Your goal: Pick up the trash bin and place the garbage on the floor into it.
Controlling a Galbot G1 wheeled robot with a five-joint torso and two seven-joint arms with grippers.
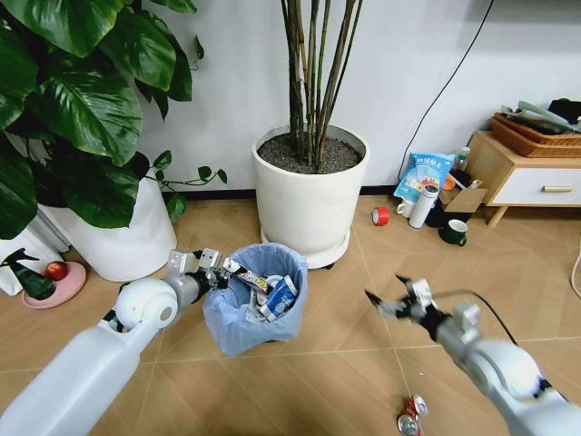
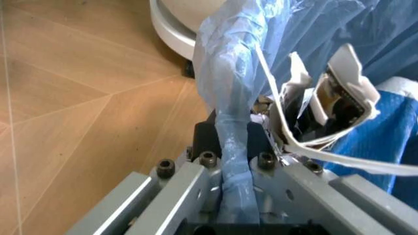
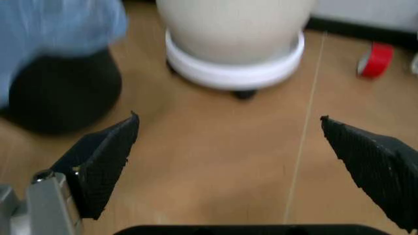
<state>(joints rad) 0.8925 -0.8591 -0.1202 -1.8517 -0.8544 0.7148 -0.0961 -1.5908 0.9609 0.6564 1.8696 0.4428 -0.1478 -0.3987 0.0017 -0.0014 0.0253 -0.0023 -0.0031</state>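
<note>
Trash bin (image 1: 254, 304) pinched at 9 o'clock rim by my left gripper (image 1: 211, 267); right gripper (image 1: 392, 298) wide open, empty, for can (image 1: 411, 416).

White rounded arms, grey metal wrists, black textured fingers (image 3: 104, 169)

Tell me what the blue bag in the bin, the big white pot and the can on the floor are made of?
The blue bag looks like thin plastic: it is crinkly and lets light through. The white pot looks like smooth glazed ceramic, or maybe hard plastic; its matte sheen leaves that open. The can looks like metal, with shiny silver ends and a red side.
</note>
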